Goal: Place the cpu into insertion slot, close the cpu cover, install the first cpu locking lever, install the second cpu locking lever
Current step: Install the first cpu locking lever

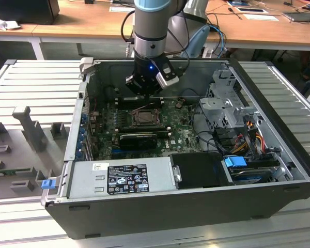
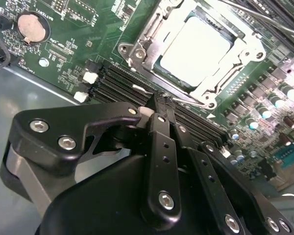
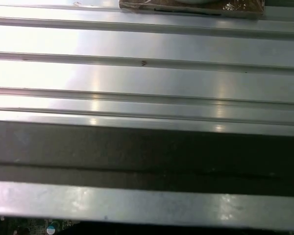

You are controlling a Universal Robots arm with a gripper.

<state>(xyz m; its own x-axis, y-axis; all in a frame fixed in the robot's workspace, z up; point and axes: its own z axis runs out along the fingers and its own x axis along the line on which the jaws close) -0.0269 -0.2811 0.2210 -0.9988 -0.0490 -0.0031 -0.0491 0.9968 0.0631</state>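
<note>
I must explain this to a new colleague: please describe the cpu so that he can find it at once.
Look inside the open computer case at the green motherboard. Near its middle sits a metal-framed socket, and the cpu lies in it under the cpu cover, just beyond the gripper. It is the one flat, pale silver square there; the memory slots beside it are long and black.

Lab or workshop: open computer case (image 1: 196, 206) on ribbed aluminium bench (image 1: 36, 88), cluttered wooden desks (image 1: 82, 26) behind.
</note>
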